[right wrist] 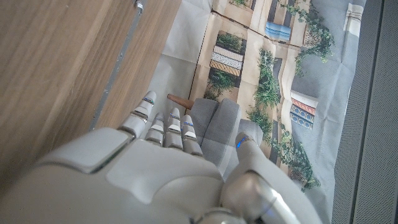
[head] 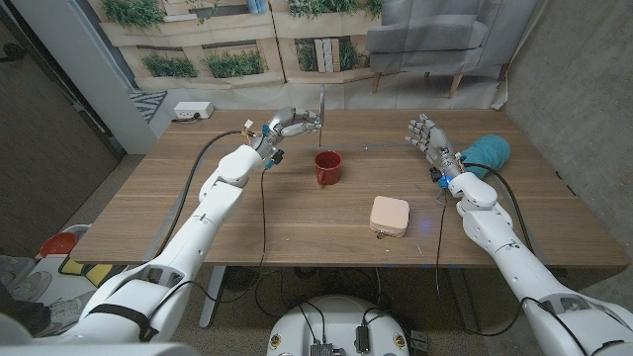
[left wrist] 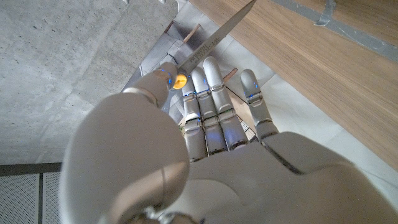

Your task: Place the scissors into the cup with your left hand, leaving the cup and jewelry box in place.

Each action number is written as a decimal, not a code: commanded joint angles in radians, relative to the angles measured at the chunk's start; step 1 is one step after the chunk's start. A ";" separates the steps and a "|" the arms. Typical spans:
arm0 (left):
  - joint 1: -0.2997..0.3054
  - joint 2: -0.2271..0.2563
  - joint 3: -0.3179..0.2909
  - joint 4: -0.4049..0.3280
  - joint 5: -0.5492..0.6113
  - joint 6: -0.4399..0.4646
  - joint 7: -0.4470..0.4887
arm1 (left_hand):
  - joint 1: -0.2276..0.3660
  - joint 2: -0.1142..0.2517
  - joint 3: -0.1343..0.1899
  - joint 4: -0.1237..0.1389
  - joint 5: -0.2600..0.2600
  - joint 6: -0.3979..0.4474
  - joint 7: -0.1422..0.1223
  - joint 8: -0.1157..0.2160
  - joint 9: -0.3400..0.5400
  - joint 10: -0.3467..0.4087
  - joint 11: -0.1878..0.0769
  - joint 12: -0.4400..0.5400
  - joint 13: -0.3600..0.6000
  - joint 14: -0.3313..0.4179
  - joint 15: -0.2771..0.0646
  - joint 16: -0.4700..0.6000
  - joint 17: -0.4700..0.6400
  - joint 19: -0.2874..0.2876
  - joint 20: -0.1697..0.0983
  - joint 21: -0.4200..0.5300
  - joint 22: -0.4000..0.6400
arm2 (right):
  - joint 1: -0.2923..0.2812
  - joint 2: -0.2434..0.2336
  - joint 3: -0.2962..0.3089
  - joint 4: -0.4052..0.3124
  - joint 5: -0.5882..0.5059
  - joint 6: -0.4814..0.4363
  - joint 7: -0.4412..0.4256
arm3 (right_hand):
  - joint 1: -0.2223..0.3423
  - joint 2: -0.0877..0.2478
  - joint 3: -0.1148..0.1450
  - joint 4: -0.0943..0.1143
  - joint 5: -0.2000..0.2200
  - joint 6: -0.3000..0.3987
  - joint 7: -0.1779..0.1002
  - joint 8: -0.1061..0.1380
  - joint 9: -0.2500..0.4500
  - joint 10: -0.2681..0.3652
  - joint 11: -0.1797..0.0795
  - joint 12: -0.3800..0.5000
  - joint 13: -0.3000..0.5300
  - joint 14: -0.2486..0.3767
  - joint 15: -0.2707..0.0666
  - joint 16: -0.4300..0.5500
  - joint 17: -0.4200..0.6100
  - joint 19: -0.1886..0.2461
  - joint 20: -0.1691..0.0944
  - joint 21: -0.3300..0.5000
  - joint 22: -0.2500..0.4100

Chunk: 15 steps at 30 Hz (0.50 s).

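So the left hand (head: 287,125) has got the scissors (head: 322,104) pinched in its fingers, blades sticking up, held in the air just behind the red cup (head: 327,167). The pink jewelry box (head: 390,215) sits on the surface (head: 297,222) nearer the front. The right hand (head: 427,135) is raised, fingers spread, holding nothing.

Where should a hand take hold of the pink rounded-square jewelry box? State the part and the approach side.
Grip the pink rounded-square jewelry box across two opposite side walls, coming down from above. It lies flat and closed on the wooden table, low and wide, with bare wood on every side for the fingers. The right hand, which holds nothing, looks nearer.
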 commanded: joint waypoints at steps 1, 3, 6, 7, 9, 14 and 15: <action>-0.010 -0.014 0.011 0.019 -0.044 0.025 -0.055 | 0.006 0.007 -0.004 -0.001 0.007 0.149 0.040 0.119 0.233 0.028 -0.019 0.000 0.003 0.012 -0.024 -0.005 0.006 -0.002 -0.004 -0.006 0.000 | -0.005 -0.001 0.001 -0.003 0.002 0.003 -0.004 | -0.003 -0.002 0.004 -0.004 0.008 0.003 0.001 -0.003 0.003 0.012 -0.002 -0.005 0.002 0.010 0.004 0.000 0.001 0.009 0.001 0.001 0.005; -0.011 -0.015 0.013 0.022 -0.050 0.029 -0.064 | 0.006 0.007 -0.004 -0.001 0.007 0.148 0.040 0.119 0.234 0.029 -0.021 0.000 0.005 0.012 -0.023 -0.006 0.007 -0.003 -0.004 -0.007 0.000 | -0.003 -0.002 0.000 0.000 0.000 0.006 -0.004 | -0.003 -0.002 0.003 -0.005 0.008 0.003 0.001 -0.003 0.003 0.012 -0.003 -0.005 0.002 0.010 0.005 0.000 0.001 0.009 0.001 0.001 0.005; -0.011 -0.015 0.016 0.024 -0.050 0.035 -0.066 | 0.006 0.007 -0.005 -0.001 0.007 0.152 0.041 0.119 0.232 0.031 -0.022 -0.001 0.003 0.013 -0.023 -0.006 0.008 -0.003 -0.004 -0.007 0.000 | -0.002 -0.001 0.000 -0.001 0.001 0.004 -0.005 | -0.003 -0.002 0.003 -0.005 0.008 0.003 0.001 -0.003 0.003 0.013 -0.003 -0.005 0.002 0.011 0.004 0.000 0.001 0.009 0.000 0.001 0.005; -0.012 -0.015 0.017 0.025 -0.051 0.037 -0.069 | 0.007 0.006 -0.005 -0.002 0.007 0.152 0.040 0.118 0.232 0.032 -0.020 -0.002 0.002 0.014 -0.023 -0.007 0.007 -0.002 -0.004 -0.007 0.000 | -0.002 -0.001 0.001 0.000 0.002 0.003 -0.005 | -0.003 -0.002 0.003 -0.005 0.008 0.003 0.001 -0.003 0.003 0.012 -0.003 -0.005 0.002 0.011 0.005 0.000 0.001 0.009 0.000 0.001 0.005; -0.014 -0.016 0.018 0.028 -0.057 0.043 -0.077 | 0.008 0.006 -0.006 -0.002 0.007 0.151 0.040 0.117 0.233 0.036 -0.022 -0.003 -0.001 0.015 -0.025 -0.008 0.006 -0.003 -0.003 -0.007 0.001 | -0.001 -0.001 0.001 0.001 0.003 0.002 -0.006 | -0.003 -0.003 0.003 -0.005 0.008 0.004 0.001 -0.003 0.003 0.012 -0.003 -0.005 0.002 0.011 0.004 0.001 0.001 0.009 0.000 0.001 0.005; -0.015 -0.015 0.021 0.029 -0.064 0.067 -0.090 | 0.010 0.007 -0.006 -0.003 0.007 0.156 0.041 0.116 0.230 0.037 -0.022 -0.005 0.001 0.018 -0.025 -0.011 0.004 -0.004 -0.001 -0.007 0.001 | 0.004 0.000 -0.001 0.012 0.002 0.008 0.000 | -0.005 -0.003 0.003 -0.004 0.008 0.003 0.001 -0.003 0.003 0.012 -0.002 -0.005 0.002 0.011 0.004 0.000 0.001 0.010 -0.001 0.001 0.005; -0.015 -0.013 0.023 0.027 -0.061 0.071 -0.089 | 0.011 0.005 -0.007 -0.004 0.007 0.155 0.040 0.115 0.229 0.039 -0.023 -0.005 0.000 0.018 -0.025 -0.011 0.005 -0.004 -0.001 -0.007 0.001 | 0.004 0.002 0.000 0.013 0.004 0.008 0.000 | -0.005 -0.003 0.003 -0.004 0.008 0.003 0.001 -0.003 0.003 0.012 -0.003 -0.006 0.002 0.011 0.004 0.001 0.001 0.009 0.000 0.001 0.005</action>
